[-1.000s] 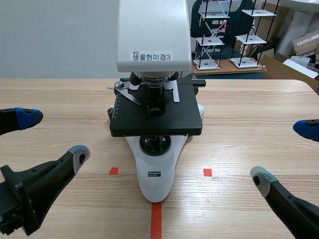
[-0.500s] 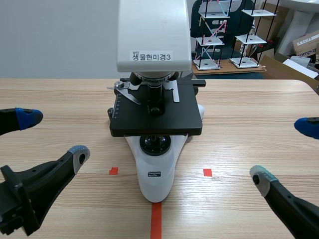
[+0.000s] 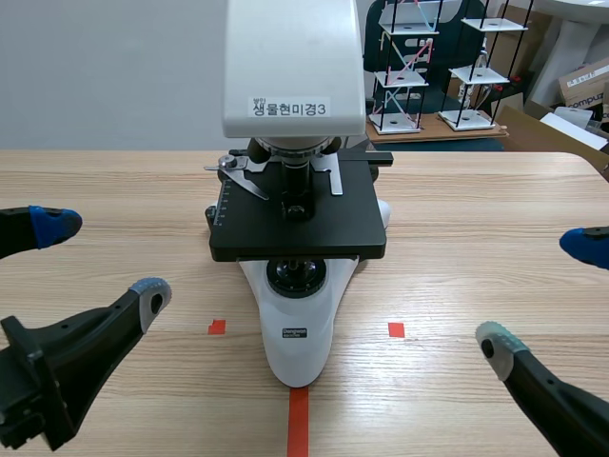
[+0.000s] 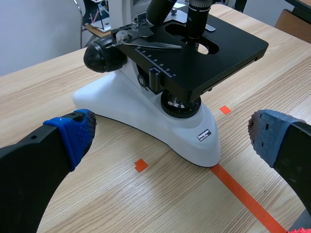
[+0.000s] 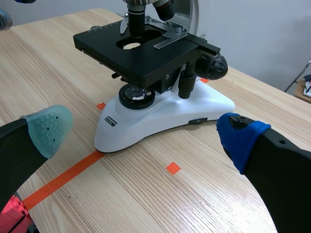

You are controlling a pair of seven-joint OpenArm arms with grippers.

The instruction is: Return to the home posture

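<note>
R jaws maybe lower; microscope (image 3: 297, 228) ahead.

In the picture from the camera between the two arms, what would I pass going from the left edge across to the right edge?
left gripper, fingers open → microscope in the middle of the table → right gripper, fingers open

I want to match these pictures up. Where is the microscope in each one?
Scene view: the microscope stands in the middle, base toward the robot.
Left wrist view: microscope ahead of the open left gripper.
Right wrist view: microscope ahead of the open right gripper.
Shared landmark: the orange-red tape line reaching the base's tip.
</note>
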